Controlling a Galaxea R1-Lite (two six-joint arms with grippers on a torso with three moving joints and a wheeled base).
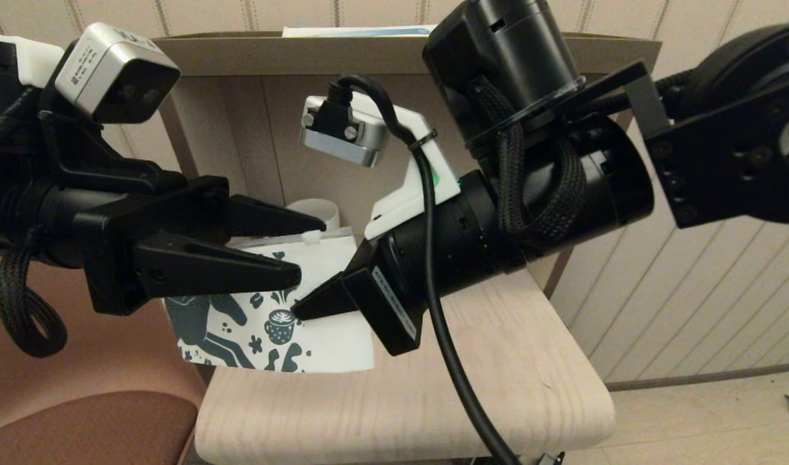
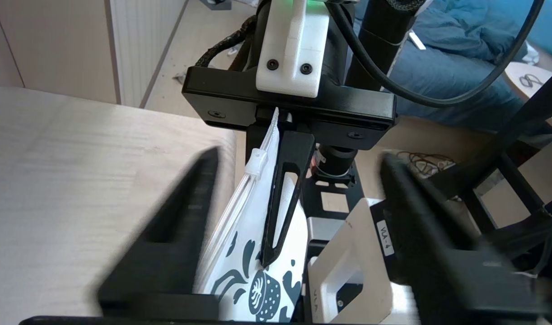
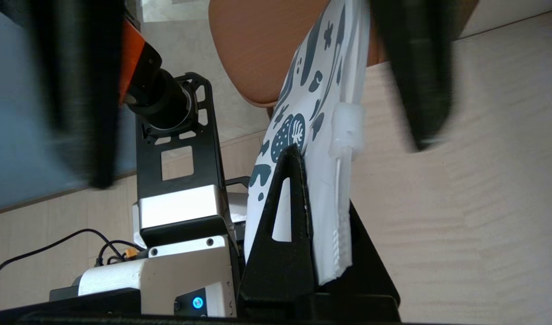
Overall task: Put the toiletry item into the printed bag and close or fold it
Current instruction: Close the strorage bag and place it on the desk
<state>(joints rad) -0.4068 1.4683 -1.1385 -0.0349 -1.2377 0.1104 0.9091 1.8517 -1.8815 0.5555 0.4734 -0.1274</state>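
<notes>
Here, my right gripper clamps the printed bag upright while my left gripper, fingers parted, seems to straddle its zip slider off-centre.

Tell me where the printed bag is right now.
In the head view the printed bag hangs centre-left above the wooden table, pinched by the right end effector, beside the left end effector.

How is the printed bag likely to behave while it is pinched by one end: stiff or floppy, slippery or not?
The printed bag probably has some body: pinched at one end by the right claw, it stands out over the table without drooping. Its thin flat walls would likely buckle if pushed edge-on. The smooth surface may slip. It looks light.
</notes>
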